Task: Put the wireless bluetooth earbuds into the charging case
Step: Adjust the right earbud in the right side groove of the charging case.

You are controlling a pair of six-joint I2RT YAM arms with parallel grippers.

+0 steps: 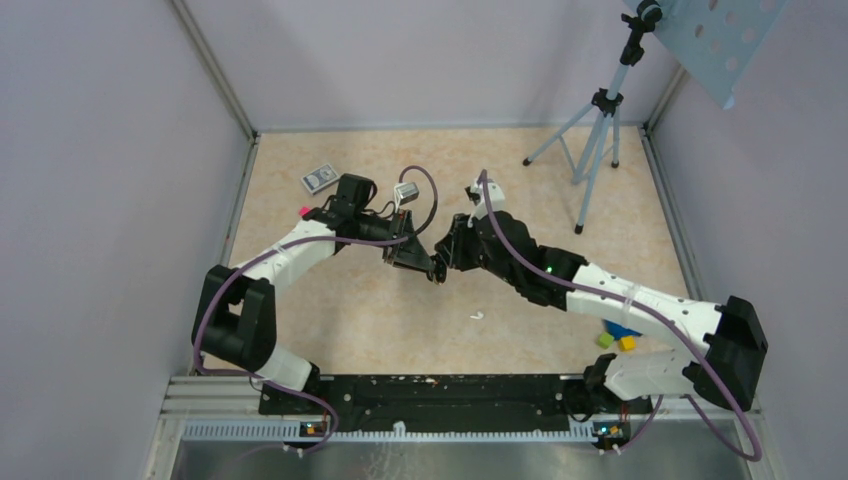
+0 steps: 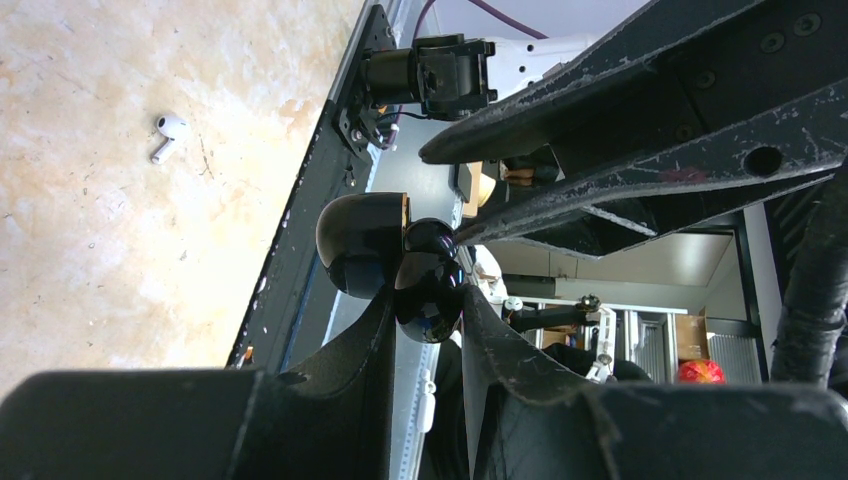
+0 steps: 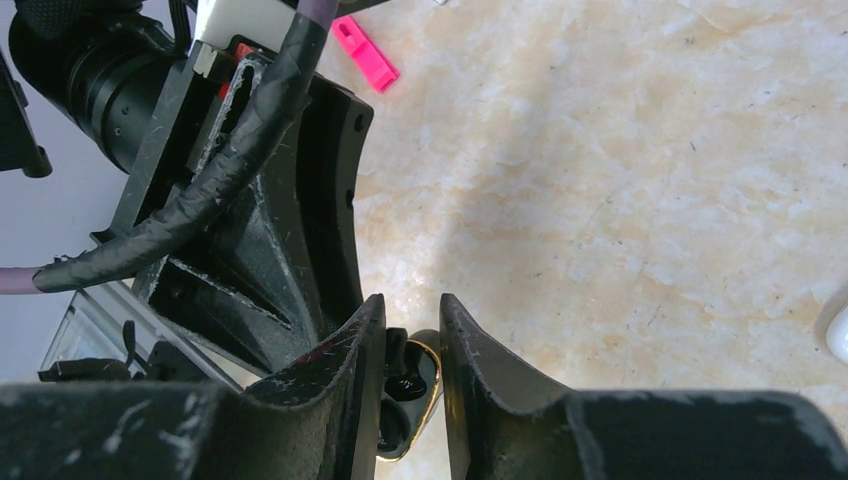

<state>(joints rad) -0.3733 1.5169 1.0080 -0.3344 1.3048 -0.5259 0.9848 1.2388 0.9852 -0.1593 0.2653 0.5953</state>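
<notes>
The left claw [image 2: 428,305] is closed on the black glossy charging case [image 2: 425,285], one finger on each side of the body. The case is held above the middle of the table [image 1: 330,320]. Its lid [image 2: 360,242] stands open, showing a gold-coloured rim.

The right claw [image 2: 463,233] reaches in from the other side, and its fingertips are at the open mouth of the case. Seen from the right wrist, this claw's fingers [image 3: 365,345] stand a narrow gap apart, with the gold-rimmed case showing in that gap. I cannot tell whether they pinch anything.

In the overhead view the two claws meet tip to tip over the table's centre.

One white earbud [image 2: 168,135] lies on the table by itself. It is a little toward the near edge from the claws and just right of centre, apart from both arms.

A pink piece [image 3: 365,55] lies near the left edge beside the left arm. A small patterned box [image 1: 319,178] sits toward the far left corner. Coloured toy blocks [image 1: 620,337] rest by the right arm toward the near right corner. A tripod [image 1: 595,140] stands at the far right corner.
</notes>
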